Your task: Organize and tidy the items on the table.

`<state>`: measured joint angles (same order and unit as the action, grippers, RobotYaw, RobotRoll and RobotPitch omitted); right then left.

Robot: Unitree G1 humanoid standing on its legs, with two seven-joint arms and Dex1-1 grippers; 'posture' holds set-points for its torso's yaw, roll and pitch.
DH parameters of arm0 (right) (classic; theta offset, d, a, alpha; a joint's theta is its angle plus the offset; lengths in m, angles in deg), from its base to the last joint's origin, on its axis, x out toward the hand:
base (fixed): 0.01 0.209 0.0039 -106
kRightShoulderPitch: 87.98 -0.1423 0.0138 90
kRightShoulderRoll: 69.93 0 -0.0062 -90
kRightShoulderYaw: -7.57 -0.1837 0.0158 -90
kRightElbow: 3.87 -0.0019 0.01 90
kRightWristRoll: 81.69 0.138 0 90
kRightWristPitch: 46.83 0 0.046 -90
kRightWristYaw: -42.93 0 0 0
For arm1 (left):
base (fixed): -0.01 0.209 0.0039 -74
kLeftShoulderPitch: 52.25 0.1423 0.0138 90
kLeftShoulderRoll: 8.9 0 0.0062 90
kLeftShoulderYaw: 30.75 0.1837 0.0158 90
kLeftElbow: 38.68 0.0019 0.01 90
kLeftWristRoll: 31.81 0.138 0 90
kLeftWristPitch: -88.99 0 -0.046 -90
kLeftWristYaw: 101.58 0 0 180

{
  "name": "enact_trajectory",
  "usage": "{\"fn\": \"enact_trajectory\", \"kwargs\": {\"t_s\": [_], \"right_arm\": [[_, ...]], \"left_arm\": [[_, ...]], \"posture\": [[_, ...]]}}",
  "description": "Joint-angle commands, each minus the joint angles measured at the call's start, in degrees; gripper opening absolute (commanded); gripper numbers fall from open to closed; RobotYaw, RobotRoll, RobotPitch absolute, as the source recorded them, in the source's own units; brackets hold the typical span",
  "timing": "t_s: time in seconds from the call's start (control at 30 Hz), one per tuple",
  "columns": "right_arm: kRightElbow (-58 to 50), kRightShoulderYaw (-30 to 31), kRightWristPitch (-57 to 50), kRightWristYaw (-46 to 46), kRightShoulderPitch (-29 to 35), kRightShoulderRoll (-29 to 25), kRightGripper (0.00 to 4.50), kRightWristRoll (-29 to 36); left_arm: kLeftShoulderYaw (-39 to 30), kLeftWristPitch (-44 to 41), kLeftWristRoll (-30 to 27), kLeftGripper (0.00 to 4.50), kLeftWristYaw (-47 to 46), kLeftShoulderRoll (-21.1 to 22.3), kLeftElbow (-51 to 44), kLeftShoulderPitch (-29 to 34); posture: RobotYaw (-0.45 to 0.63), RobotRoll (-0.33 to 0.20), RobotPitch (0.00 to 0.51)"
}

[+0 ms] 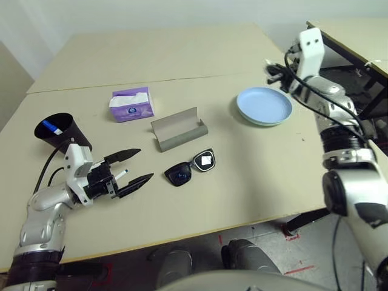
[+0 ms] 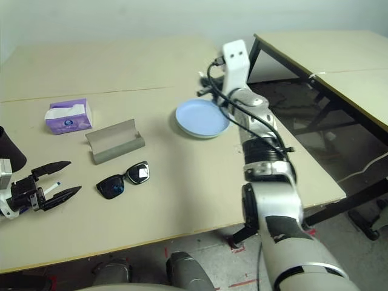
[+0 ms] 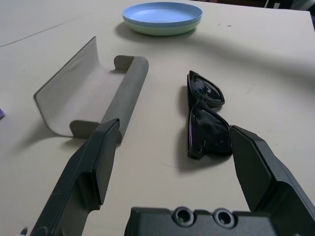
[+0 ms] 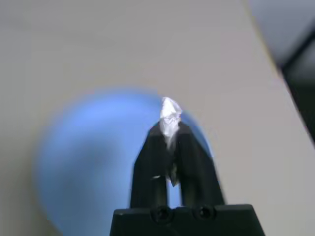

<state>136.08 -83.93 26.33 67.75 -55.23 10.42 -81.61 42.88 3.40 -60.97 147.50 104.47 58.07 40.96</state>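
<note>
Right tool (image 4: 170,129) pinched on white paper ball (image 4: 170,114), held above stacked plates (image 1: 264,105) at right of head view; next, carry it off for disposal. Left tool (image 1: 132,166) wide open, empty, facing sunglasses (image 1: 190,168) mid-desk

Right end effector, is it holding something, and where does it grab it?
Yes. The right end effector pinches a white paper ball at its lower part, above the blue plate. The left end effector is open and holds nothing.
</note>
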Motion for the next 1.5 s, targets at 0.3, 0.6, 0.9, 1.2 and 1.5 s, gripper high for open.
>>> {"fn": "enact_trajectory", "kwargs": {"t_s": [0.3,0.6,0.9,1.2,1.5], "right_arm": [[-4.23,-0.72,-1.49,1.94,-0.15,3.72,4.42,2.15],[-18.97,0.71,-8.31,9.23,2.77,0.05,4.47,4.58],[-67.23,21.78,-28.71,33.96,14.32,-18.32,4.47,7.28],[-62.87,39.39,-34.33,35.27,-1.48,-1.19,4.47,4.30],[-49.89,48.89,-25.59,35.27,-6.07,11.17,4.47,-1.88]], "left_arm": [[1.84,-0.77,0.57,4.50,-1.50,-0.75,-1.92,0.10],[1.75,-0.94,0.30,4.50,-1.62,-0.48,-1.75,-0.23],[-0.29,-0.82,-0.72,4.50,4.13,3.97,2.37,-0.12],[-1.16,0.43,-0.24,4.50,6.88,4.82,5.47,-0.74],[-3.23,1.64,-1.12,4.50,7.70,5.04,5.13,2.91]], "posture": [[-0.03,0.000,0.034],[-0.03,0.000,0.034],[-0.07,0.000,0.050],[-0.07,0.000,0.055],[-0.04,0.000,0.059]]}}
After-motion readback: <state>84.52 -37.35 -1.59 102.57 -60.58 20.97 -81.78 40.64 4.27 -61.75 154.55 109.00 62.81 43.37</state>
